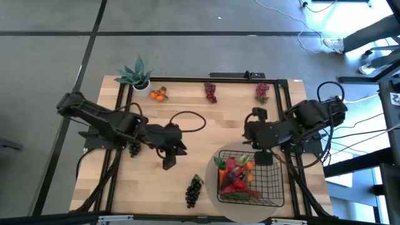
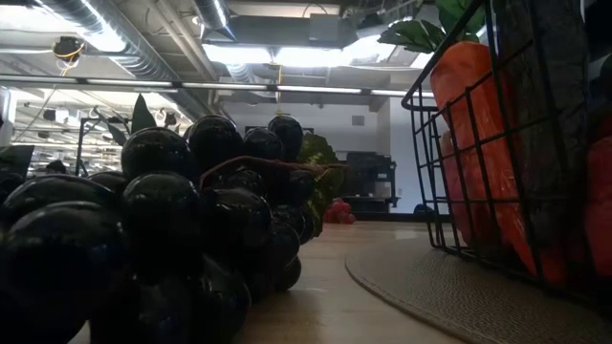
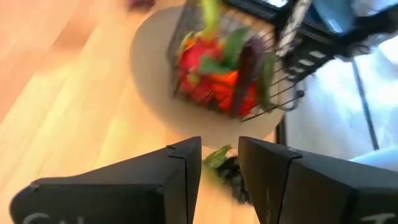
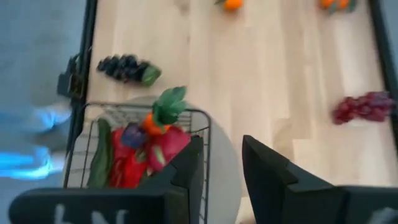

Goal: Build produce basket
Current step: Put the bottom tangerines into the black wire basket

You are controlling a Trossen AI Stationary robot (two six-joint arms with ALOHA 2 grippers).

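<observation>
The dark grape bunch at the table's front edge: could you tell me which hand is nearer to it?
Left. The left hand hovers just behind the dark grape bunch; the right hand hangs over the basket, farther off.

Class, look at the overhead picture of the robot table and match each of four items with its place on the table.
Items:
1. tangerines
2. dark grapes
3. carrot
4. pinkish-red grapes

Places:
A. inside the black wire basket
B. far edge, right of the purple grapes
C. beside the potted plant
D. near edge, left of the round mat

Pairs: 1-C, 2-D, 3-A, 4-B
</observation>
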